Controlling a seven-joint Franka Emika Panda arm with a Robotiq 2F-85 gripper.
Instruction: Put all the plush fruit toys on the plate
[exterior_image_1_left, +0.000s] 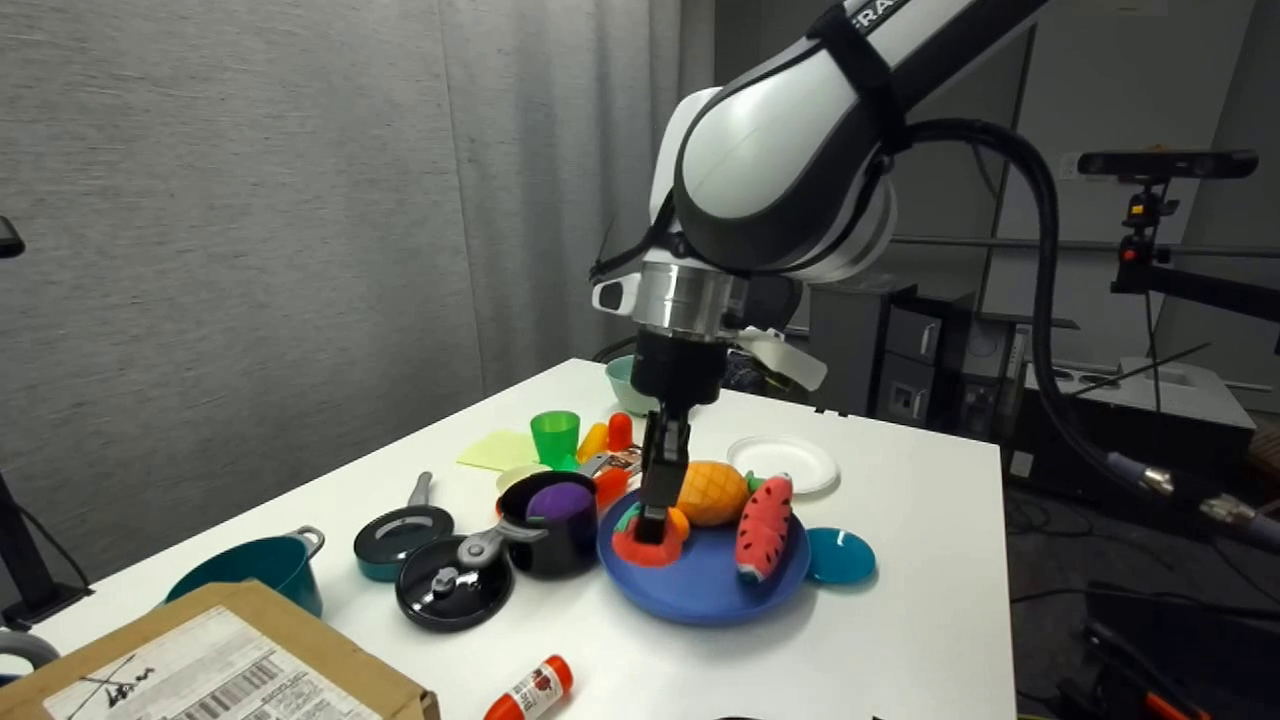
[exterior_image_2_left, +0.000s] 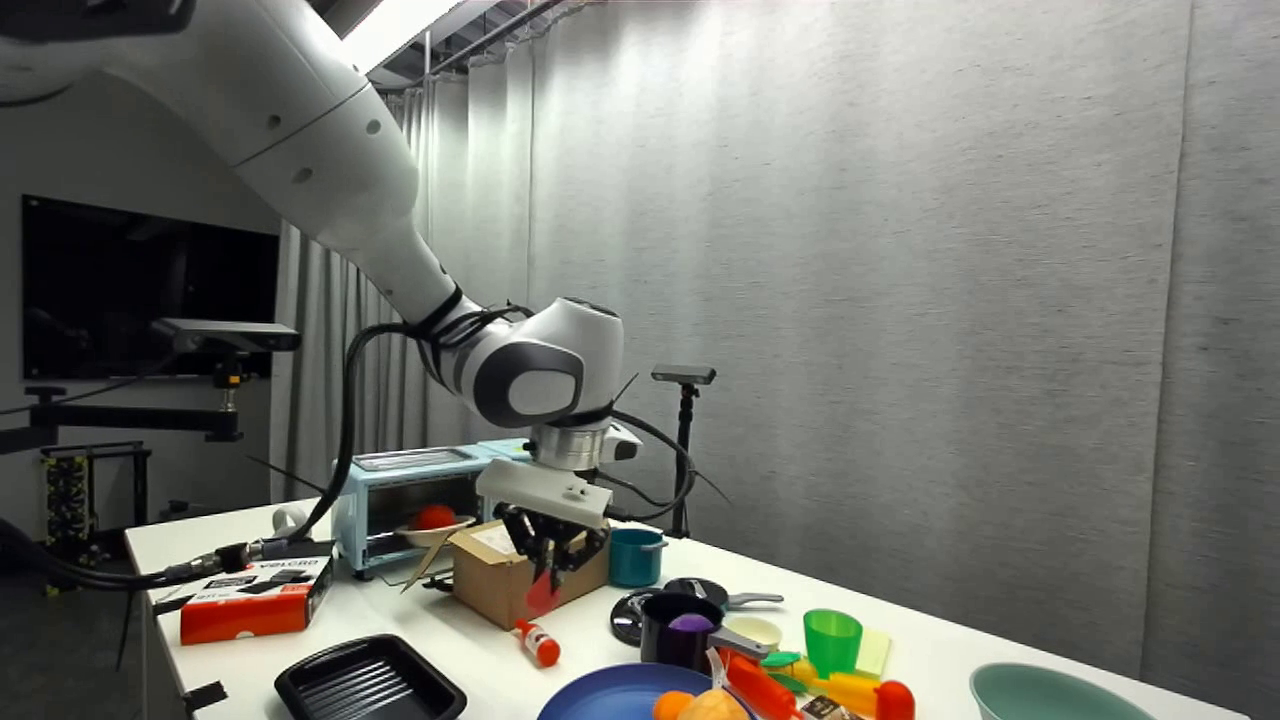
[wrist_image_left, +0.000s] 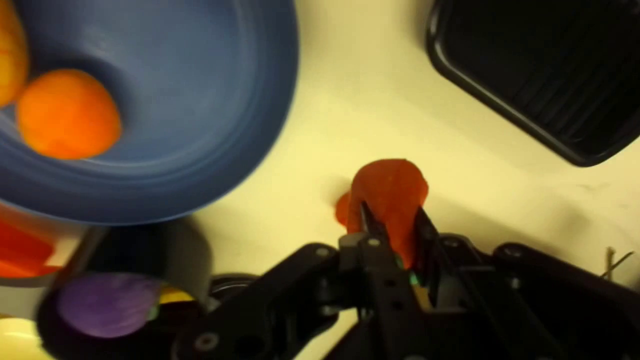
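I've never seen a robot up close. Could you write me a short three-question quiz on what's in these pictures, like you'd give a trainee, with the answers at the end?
1. Fill in the blank: on the blue plate lie a round orange toy, a plush watermelon and a plush ____.

2. Multiple choice: what does the gripper, the robot's pincer, hold?
a) a green cup
b) a red plush toy
c) the cardboard box

3. True or false: in the wrist view, the held item is directly above the plate.

Key:
1. pineapple
2. b
3. False; it shows off to one side of the plate.
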